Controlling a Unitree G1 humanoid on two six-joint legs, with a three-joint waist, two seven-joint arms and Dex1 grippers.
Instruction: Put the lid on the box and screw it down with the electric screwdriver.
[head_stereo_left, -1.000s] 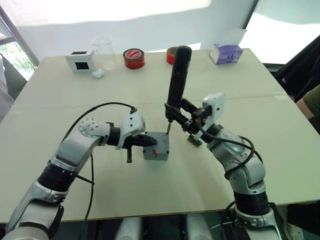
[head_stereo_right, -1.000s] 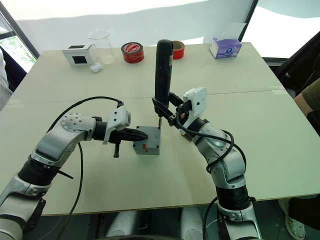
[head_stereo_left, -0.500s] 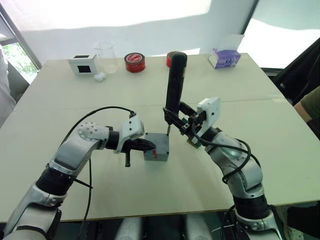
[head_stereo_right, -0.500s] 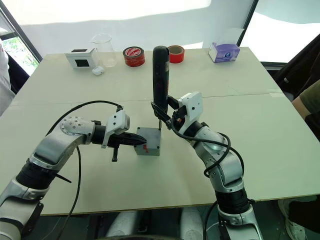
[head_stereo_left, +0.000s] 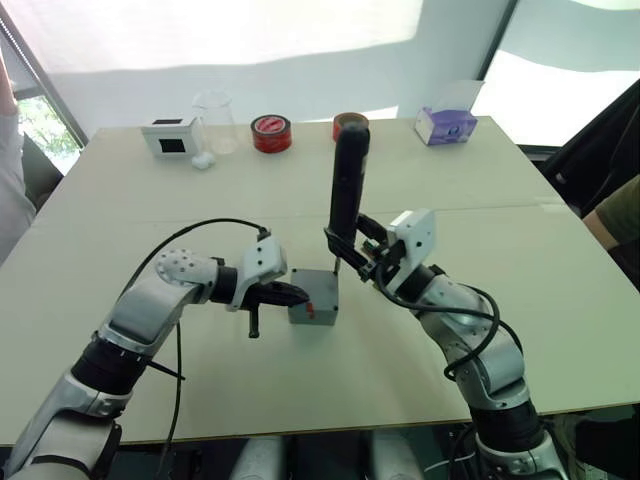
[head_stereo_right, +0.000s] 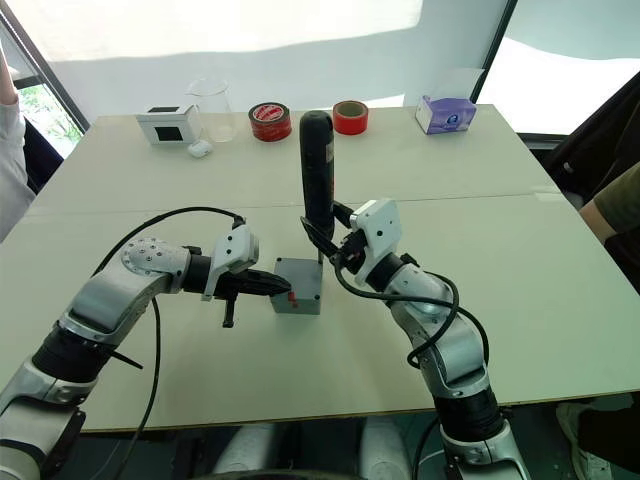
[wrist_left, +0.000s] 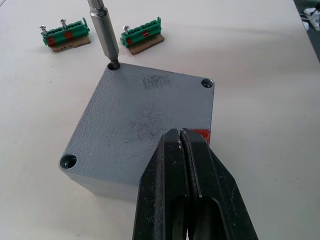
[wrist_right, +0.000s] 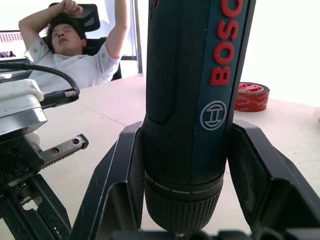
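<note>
The lid (wrist_left: 137, 120) is sitting on the box (head_stereo_left: 313, 298) near the table's (head_stereo_left: 560, 290) middle, with the left gripper (wrist_left: 182, 150) pressing its closed fingers flat on the lid's near edge by the red mark. The right gripper (wrist_right: 182, 165) is clamping the electric screwdriver (head_stereo_left: 345, 185) upright just behind the box, its metal bit resting in the lid's far corner hole. Just right of the box, two green terminal blocks (wrist_left: 142, 37) are lying on the table. At the far edge a clear beaker (head_stereo_left: 213, 120) is standing; I cannot tell its contents.

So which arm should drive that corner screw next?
Right: its gripper holds the screwdriver upright, bit in a corner hole of the lid. The left gripper, shut, rests on the lid.
</note>
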